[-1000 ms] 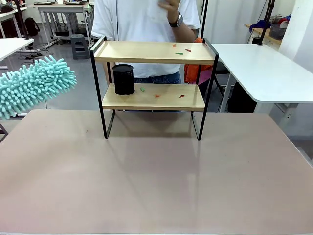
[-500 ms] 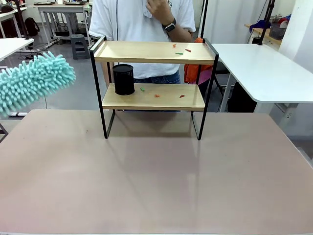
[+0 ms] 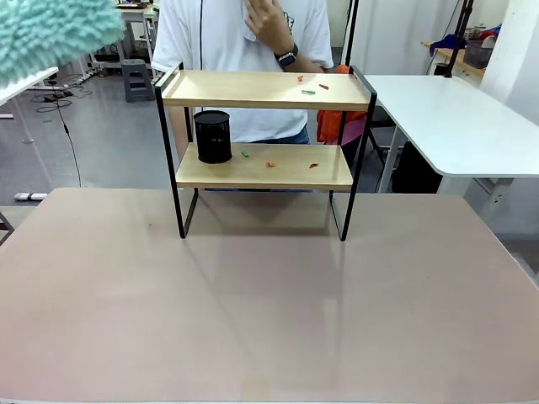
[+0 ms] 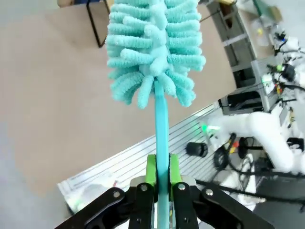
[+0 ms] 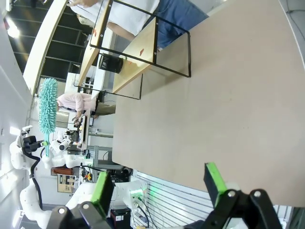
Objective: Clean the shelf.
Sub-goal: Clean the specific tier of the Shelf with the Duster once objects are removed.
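The shelf [image 3: 265, 167] stands at the far middle of the brown table, with two light wood boards in a black frame. Small orange and green scraps [image 3: 310, 84] lie on both boards. A black cup [image 3: 213, 136] sits at the left of the lower board. A fluffy teal duster [image 3: 50, 29] hangs high at the top left, well apart from the shelf. In the left wrist view my left gripper [image 4: 162, 167] is shut on the duster's thin teal handle [image 4: 161, 124]. My right gripper [image 5: 159, 183] is open and holds nothing, above the table's near side. The shelf [image 5: 128, 62] appears sideways there.
A person [image 3: 244, 34] in a white shirt stands right behind the shelf, one hand raised to the face. A white table [image 3: 455, 118] adjoins at the right. The brown tabletop [image 3: 269, 295] stretches bare in front of the shelf.
The duster has risen from mid-height at the left edge to the top left corner. The person's raised hand has shifted slightly left.
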Action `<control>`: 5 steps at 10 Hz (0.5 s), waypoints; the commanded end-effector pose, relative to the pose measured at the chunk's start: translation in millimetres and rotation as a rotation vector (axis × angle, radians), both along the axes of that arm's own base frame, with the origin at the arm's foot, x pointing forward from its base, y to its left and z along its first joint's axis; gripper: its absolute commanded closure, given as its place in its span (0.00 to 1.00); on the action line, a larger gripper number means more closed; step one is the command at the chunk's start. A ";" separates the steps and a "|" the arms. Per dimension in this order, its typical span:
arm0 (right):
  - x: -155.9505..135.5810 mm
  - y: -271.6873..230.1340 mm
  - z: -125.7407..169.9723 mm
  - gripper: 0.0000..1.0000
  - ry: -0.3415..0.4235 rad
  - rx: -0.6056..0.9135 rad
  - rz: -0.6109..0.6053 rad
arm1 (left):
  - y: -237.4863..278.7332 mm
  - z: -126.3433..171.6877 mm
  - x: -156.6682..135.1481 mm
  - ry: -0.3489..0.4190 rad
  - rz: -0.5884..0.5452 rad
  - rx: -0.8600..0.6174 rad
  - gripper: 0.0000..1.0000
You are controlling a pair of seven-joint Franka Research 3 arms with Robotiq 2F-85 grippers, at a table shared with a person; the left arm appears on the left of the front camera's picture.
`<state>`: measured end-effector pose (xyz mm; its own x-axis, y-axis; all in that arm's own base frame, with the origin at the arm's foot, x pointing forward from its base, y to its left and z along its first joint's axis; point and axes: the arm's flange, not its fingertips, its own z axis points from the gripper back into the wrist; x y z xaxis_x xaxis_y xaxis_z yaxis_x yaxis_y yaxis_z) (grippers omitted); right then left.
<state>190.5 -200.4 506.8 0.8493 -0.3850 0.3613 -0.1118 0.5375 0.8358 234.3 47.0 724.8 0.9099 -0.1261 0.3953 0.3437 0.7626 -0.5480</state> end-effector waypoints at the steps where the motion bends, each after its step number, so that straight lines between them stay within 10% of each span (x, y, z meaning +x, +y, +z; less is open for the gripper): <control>1: 1.0 0.5 2.2 0.00 -0.030 0.000 0.009 | -52.3 18.0 47.7 0.087 0.102 -0.026 0.88; 3: 1.0 0.5 2.2 0.00 -0.030 0.000 0.009 | -117.6 16.3 84.7 0.020 0.211 -0.023 0.88; 5: 1.0 0.5 2.2 0.00 -0.030 0.000 0.009 | -75.7 20.2 45.7 0.076 0.096 -0.014 0.88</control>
